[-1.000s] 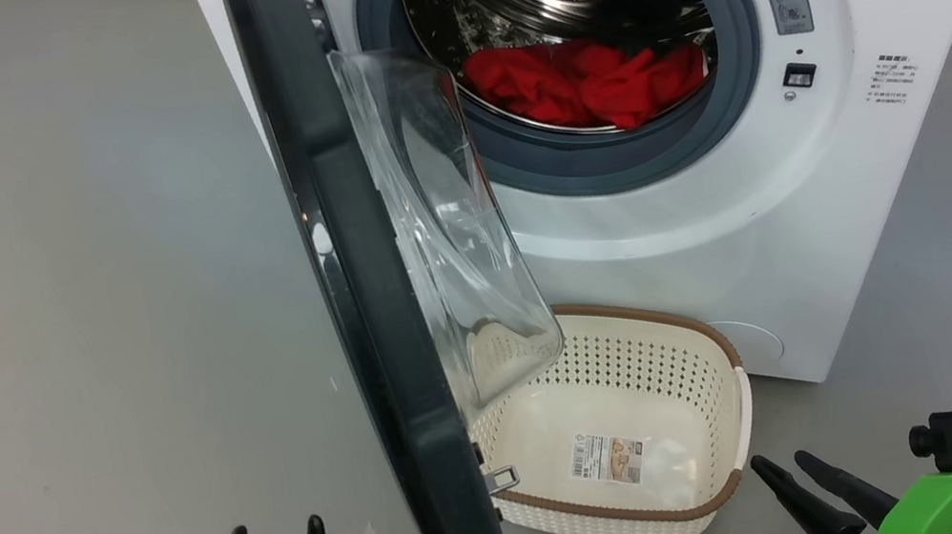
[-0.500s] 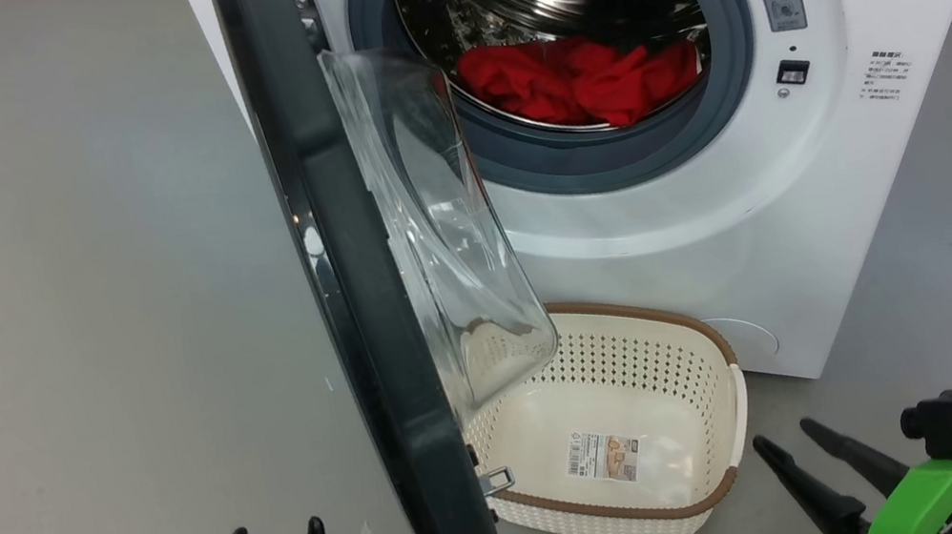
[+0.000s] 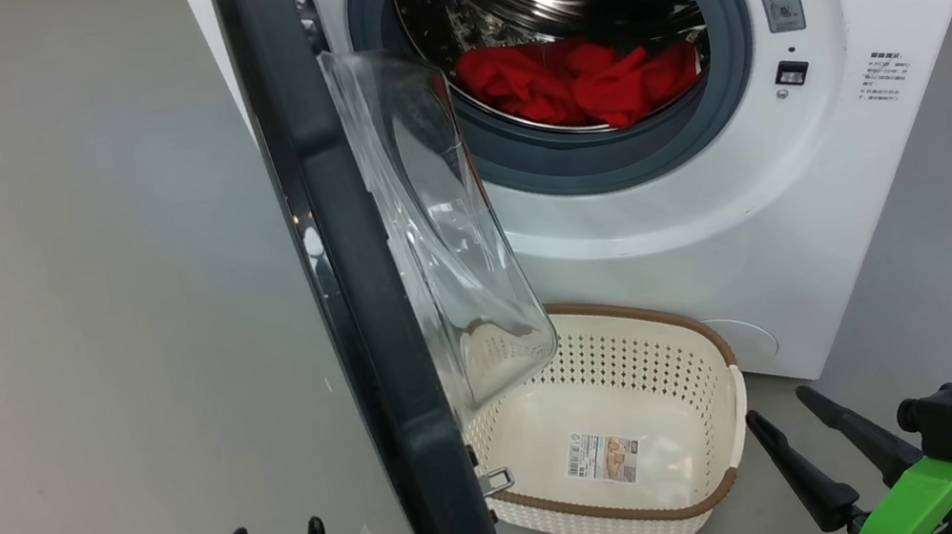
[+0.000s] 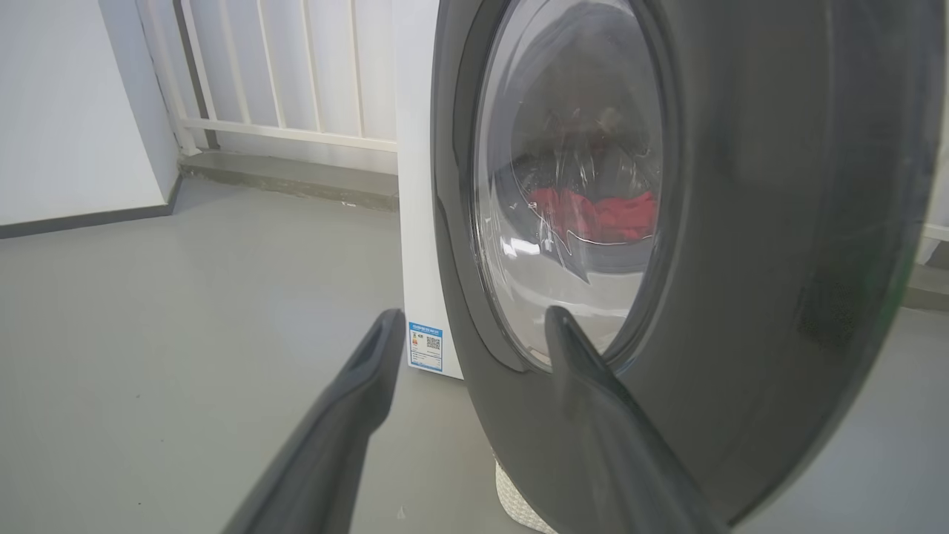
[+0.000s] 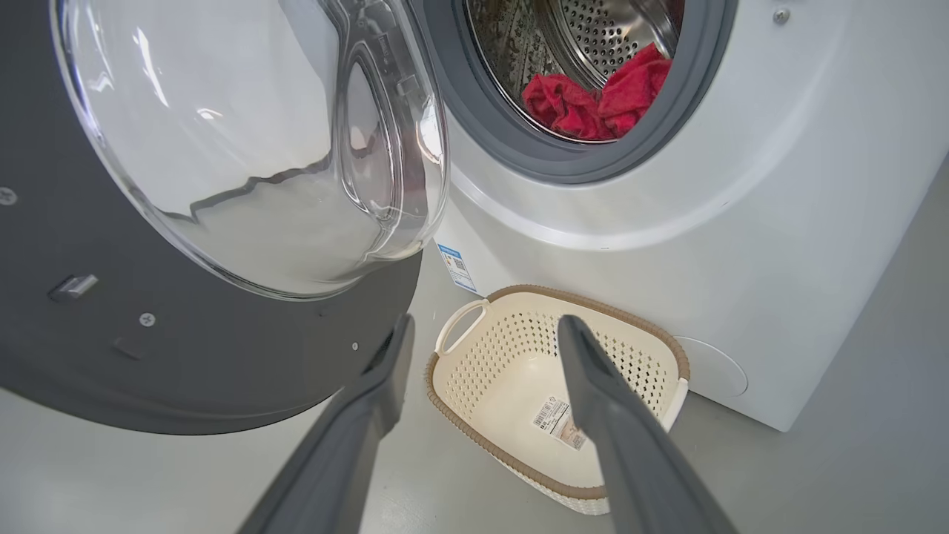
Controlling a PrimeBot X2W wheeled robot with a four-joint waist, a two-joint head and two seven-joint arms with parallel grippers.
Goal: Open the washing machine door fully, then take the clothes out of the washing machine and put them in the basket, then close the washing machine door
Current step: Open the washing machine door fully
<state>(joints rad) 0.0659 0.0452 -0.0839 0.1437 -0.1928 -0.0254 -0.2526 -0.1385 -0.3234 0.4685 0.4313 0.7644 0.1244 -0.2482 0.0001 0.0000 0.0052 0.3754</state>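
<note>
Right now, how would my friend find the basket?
Find the big white washing machine with its round door swung open. On the floor in front of it sits the basket. It is cream with holes and a brown rim, empty but for a paper label.

One washer [image 3: 724,245], one door [image 3: 343,280], one basket [image 3: 636,356]

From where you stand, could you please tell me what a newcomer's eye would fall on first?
The bright red clothes heaped inside the washing machine stand out first, high in the head view. Left of them the black-rimmed door hangs open, and a cream basket sits on the floor in front.
</note>
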